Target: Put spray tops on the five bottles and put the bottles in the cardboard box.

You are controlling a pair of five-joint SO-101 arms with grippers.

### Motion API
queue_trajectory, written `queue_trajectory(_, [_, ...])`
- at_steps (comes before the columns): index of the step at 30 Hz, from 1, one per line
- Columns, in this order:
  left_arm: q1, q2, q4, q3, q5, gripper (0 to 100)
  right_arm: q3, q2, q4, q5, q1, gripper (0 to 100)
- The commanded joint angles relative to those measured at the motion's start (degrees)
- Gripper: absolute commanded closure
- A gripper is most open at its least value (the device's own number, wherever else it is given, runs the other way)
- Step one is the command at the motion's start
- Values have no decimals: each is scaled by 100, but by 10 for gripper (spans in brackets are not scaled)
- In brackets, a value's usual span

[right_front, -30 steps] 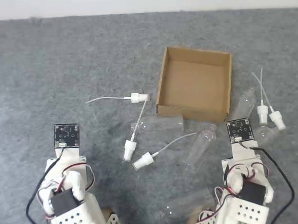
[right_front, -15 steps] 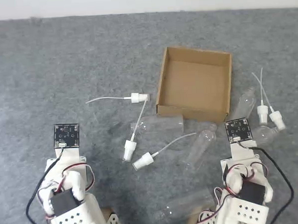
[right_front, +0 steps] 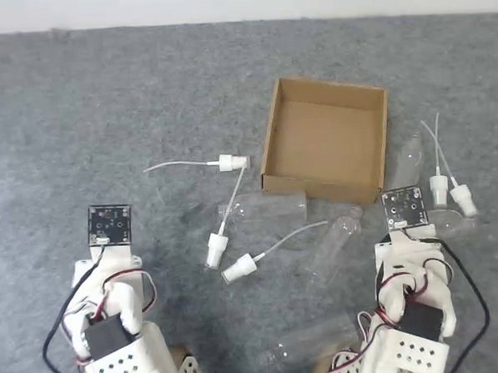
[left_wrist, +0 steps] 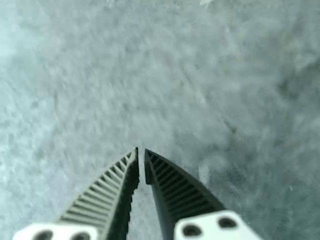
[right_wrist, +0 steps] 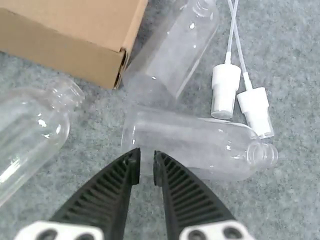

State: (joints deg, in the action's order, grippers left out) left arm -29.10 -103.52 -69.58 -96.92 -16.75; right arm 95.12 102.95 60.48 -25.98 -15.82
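Note:
The open cardboard box (right_front: pixel 326 141) stands at the middle right of the carpet, nothing inside. Clear bottles lie around it: one (right_front: pixel 263 209) in front, one (right_front: pixel 335 240) nearer the right arm, one (right_front: pixel 311 338) between the arms, and two at the right (right_front: pixel 408 157) (right_front: pixel 448 223). White spray tops lie at left (right_front: pixel 231 162) (right_front: pixel 216 249) (right_front: pixel 239 268) and right (right_front: pixel 438 189) (right_front: pixel 463 199). My right gripper (right_wrist: pixel 145 156) is shut, just short of a lying bottle (right_wrist: pixel 200 142). My left gripper (left_wrist: pixel 140 152) is shut over bare carpet.
In the right wrist view the box corner (right_wrist: pixel 65 30) is close, with a bottle (right_wrist: pixel 172 55) leaning along it, another bottle (right_wrist: pixel 30 130) to one side and two spray tops (right_wrist: pixel 225 90) (right_wrist: pixel 255 110) beside the lying one. Grey carpet (right_front: pixel 103 102) stretches open at far left.
The right arm's wrist has shifted a little forward and toward the bottles at the right. The left arm has barely moved.

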Motion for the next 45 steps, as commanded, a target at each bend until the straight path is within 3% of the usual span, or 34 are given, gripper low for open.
queue_trajectory(1, [26, -88, 316, 40, -35, 988, -176, 110, -84, -44, 22, 988])
queue_trajectory(12, [0, -88, 281, 40, -35, 988, -2075, -286, 497, 193, 101, 987])
queue_trajectory(20, [0, -88, 202, 40, -35, 988, -4053, -3327, 365, 571, 84, 986])
queue_trajectory(23, [0, -88, 202, 40, -35, 988, -4967, -4664, 576, 730, -101, 936])
queue_trajectory(27, [0, -88, 202, 40, -35, 988, -5793, -6185, 699, 1415, -514, 850])
queue_trajectory(35, [0, -88, 202, 40, -35, 988, -6470, -8224, 716, 4457, -629, 831])
queue_trajectory(45, [0, -88, 202, 40, -35, 988, -6541, -9024, 708, 5398, -857, 664])
